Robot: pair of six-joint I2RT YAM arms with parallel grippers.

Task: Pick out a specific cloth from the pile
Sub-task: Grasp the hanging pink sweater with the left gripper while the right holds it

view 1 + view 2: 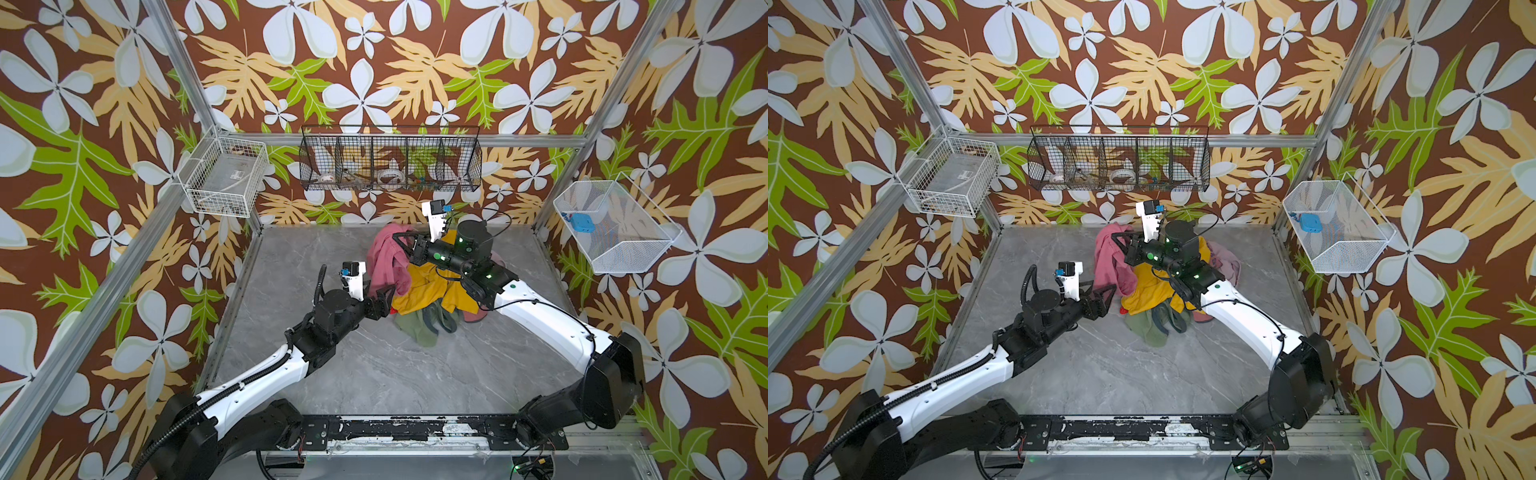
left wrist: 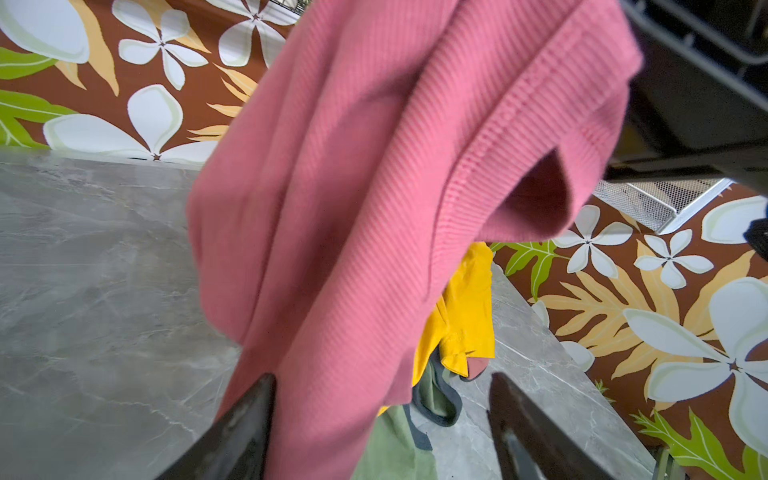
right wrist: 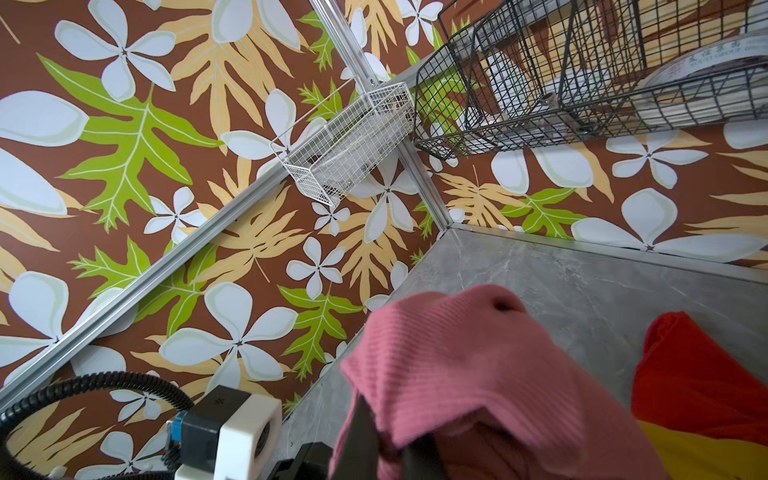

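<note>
Holding the cloth (image 1: 384, 257) hanging long-way down in clamped right jaws, its lower end between the parted left jaws.

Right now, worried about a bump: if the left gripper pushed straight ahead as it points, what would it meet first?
The rose-pink cloth hanging from the right gripper: its lower fold lies between the open jaws of the left gripper. The pile seems to lie behind it.
</note>
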